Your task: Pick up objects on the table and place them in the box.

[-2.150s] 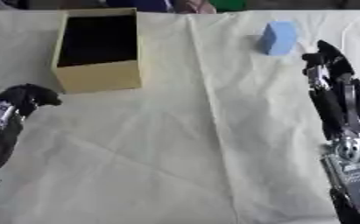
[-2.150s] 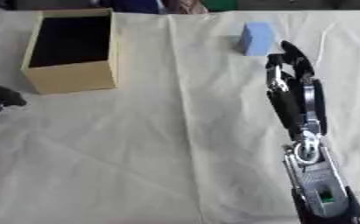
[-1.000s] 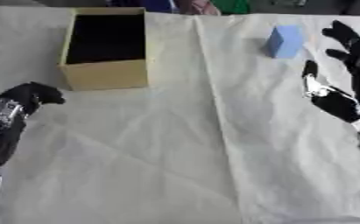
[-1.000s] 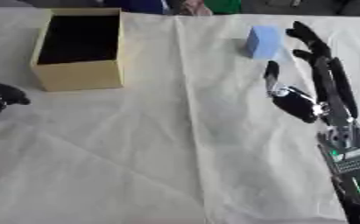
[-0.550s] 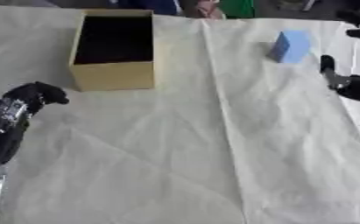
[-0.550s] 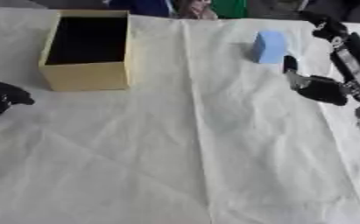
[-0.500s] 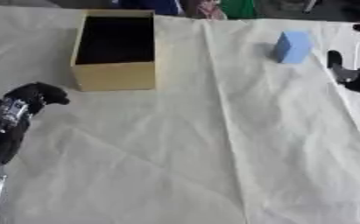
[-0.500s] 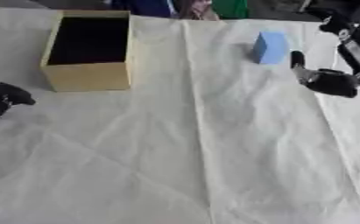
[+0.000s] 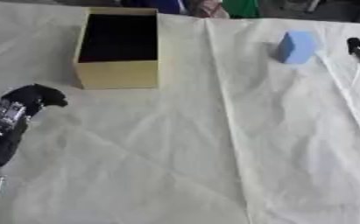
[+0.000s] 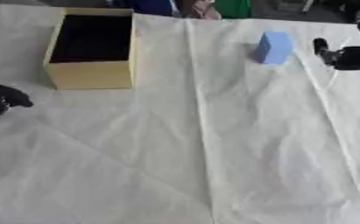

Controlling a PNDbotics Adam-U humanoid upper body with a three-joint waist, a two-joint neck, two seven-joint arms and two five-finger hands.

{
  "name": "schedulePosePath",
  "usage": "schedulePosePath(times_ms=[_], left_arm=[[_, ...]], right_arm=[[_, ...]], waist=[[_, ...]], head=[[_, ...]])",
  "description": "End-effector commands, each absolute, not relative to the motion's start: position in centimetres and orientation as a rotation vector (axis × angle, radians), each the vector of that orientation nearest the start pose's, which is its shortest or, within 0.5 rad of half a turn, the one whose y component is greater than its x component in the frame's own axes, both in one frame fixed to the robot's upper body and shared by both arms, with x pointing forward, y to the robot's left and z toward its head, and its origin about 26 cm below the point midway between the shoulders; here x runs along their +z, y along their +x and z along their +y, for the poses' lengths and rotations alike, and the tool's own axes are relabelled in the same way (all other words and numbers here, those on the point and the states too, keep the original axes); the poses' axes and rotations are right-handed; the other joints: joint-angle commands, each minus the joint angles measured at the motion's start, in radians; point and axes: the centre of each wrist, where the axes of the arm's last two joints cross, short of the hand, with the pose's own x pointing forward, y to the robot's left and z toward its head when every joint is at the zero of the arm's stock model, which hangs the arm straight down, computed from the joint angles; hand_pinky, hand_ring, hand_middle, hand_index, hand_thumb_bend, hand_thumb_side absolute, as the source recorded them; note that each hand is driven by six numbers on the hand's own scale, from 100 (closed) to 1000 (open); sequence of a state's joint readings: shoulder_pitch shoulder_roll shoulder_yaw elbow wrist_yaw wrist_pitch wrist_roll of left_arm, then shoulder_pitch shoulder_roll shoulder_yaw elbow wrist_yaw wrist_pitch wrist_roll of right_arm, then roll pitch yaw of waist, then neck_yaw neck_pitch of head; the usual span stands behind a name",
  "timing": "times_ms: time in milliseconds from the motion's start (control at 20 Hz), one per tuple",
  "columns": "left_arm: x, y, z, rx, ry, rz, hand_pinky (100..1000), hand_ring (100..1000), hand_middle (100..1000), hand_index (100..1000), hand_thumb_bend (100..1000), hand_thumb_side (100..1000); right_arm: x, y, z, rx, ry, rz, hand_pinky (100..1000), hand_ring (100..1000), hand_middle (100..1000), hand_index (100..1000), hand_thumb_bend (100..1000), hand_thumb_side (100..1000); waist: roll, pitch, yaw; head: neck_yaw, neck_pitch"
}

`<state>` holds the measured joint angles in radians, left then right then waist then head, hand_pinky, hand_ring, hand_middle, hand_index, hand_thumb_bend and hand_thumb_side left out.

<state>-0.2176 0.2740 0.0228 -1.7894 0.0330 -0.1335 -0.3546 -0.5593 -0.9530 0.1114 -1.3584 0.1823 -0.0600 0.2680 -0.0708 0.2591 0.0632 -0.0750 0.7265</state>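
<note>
A light blue block stands on the cream cloth at the far right. An open tan box with a dark inside sits at the far left. My right hand hangs just right of the block and apart from it. Its thumb points up, its fingers run out past the view's upper right corner, and it holds nothing. My left hand rests at the left edge, below and left of the box, with its fingers curled and nothing in them.
The cream cloth covers the whole table, with creases across its middle. Coloured things and part of a person show beyond the far edge, touching nothing on the table.
My right hand has travelled from the near right side up to the far right, level with the blue block. The camera has shifted too. The left hand, box and block stayed put.
</note>
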Motion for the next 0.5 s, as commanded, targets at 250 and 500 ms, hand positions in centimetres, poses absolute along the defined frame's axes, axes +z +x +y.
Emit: schedulePosePath(times_ms=[250, 500], left_arm=[[13.6, 31.7, 28.1, -0.694, -0.054, -2.063, 822, 670, 624, 709, 100, 906], [13.6, 31.7, 28.0, -0.714, -0.061, -2.057, 822, 670, 624, 710, 100, 910]], right_arm=[[26.5, 38.9, -44.8, 1.06, -0.852, -1.445, 963, 1000, 941, 1000, 100, 272], [26.3, 40.5, -45.8, 1.062, -0.826, -1.359, 964, 1000, 965, 1000, 100, 279]], waist=[[-0.005, -0.012, 0.008], [-0.013, -0.013, 0.019]], head=[[-0.027, -0.014], [-0.058, -0.019]])
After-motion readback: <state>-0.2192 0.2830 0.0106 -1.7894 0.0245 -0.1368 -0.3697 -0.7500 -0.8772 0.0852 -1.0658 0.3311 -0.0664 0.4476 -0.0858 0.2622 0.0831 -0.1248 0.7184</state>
